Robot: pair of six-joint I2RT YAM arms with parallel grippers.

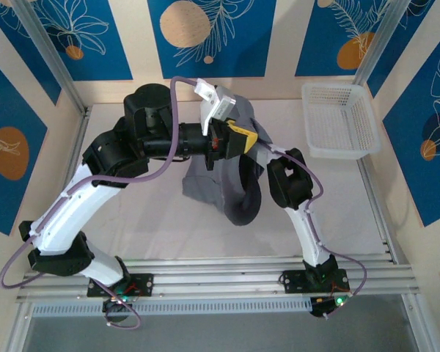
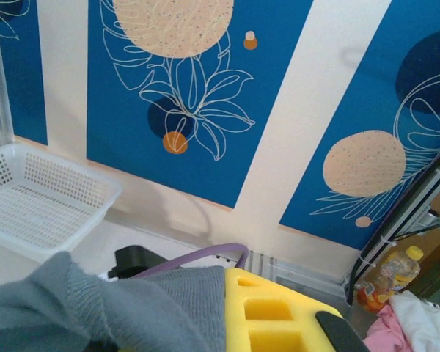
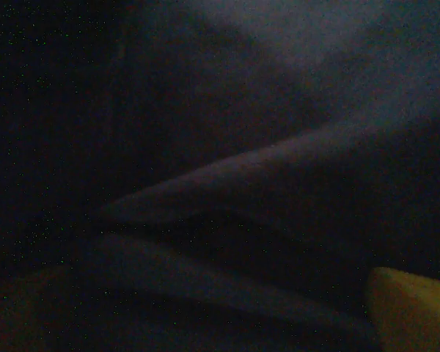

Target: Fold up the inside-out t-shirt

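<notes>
Cloth is pinched in the left jaws, which are together on a bunched edge of the inside-out t-shirt (image 1: 231, 194); in the left wrist view grey knit lies against a yellow pad (image 2: 279, 319). The right jaws look apart and holding nothing. One yellow pad (image 3: 411, 308) sits at the right edge of the dark right wrist view, with loose grey folds lying across the gap.

From the left jaws, raised over the middle of the bench (image 1: 169, 220), the shirt hangs as a crumpled mass. Its long axis runs from far to near and leans a little right. Its low, looped end droops just beside the right arm's elbow, so that arm is the nearer one to the free end.

My guess is that the next move needs the right jaws to find a hem or shoulder inside those folds. That will be awkward, since the cloth crowds the camera.

The bench is pale and smooth, with bare room left and near of the shirt for spreading it. A white plastic basket (image 1: 345, 152) stands at the far right, well apart. Metal frame posts and blue leaf-print panels close in the sides.
</notes>
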